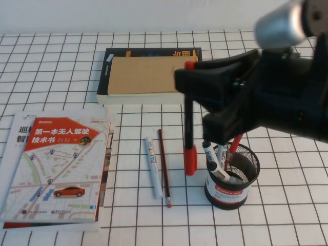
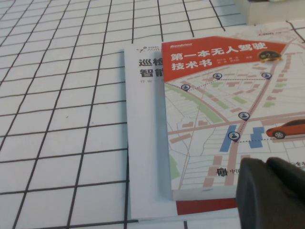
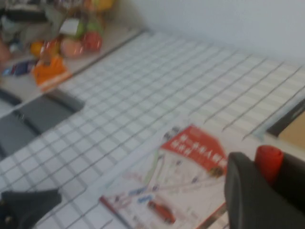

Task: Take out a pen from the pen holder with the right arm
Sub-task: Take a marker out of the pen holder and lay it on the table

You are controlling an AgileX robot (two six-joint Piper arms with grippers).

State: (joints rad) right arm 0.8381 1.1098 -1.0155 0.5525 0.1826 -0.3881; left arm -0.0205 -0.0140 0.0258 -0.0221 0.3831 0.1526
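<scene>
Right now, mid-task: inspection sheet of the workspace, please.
Surface: white table with black grid.
Job's things: red pen hangs upright outside the pen holder, on its left side; other pens inside.
Clutter: white marker and pencil lying side by side; map book; book stack.
Grippers: right gripper above the table, shut on the red pen near its top; left gripper off the near side of the map book.
Cables: nothing seen.
Surroundings: blurred colourful items beyond the table.
</scene>
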